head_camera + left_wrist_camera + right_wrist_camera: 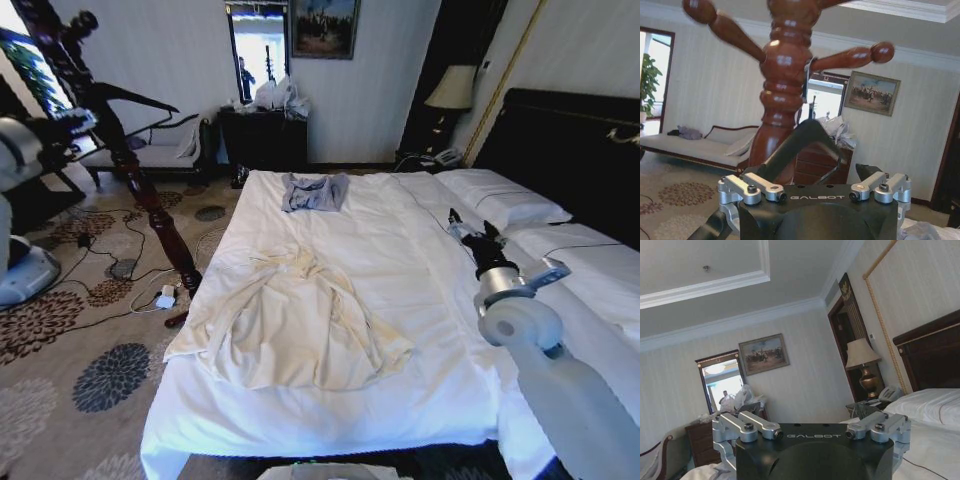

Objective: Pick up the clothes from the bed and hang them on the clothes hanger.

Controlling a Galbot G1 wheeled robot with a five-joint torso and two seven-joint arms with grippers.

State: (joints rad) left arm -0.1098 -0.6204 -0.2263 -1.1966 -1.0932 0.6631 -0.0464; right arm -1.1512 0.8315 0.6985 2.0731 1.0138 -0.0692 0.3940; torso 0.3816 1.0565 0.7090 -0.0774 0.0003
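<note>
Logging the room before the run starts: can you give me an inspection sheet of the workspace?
Surface: bed, white sheets, pillows by the black headboard.
Job's things: clothes spread wrinkled on the bed's near left part; clothes hanger on the wooden coat stand.
Clutter: grey-blue garment farther up the bed.
Grippers: left raised off the bed's left side; right gripper over the bed's right side.
Cables: cords and a white adapter on the carpet.
Surroundings: dresser, lamp, chaise.
</note>
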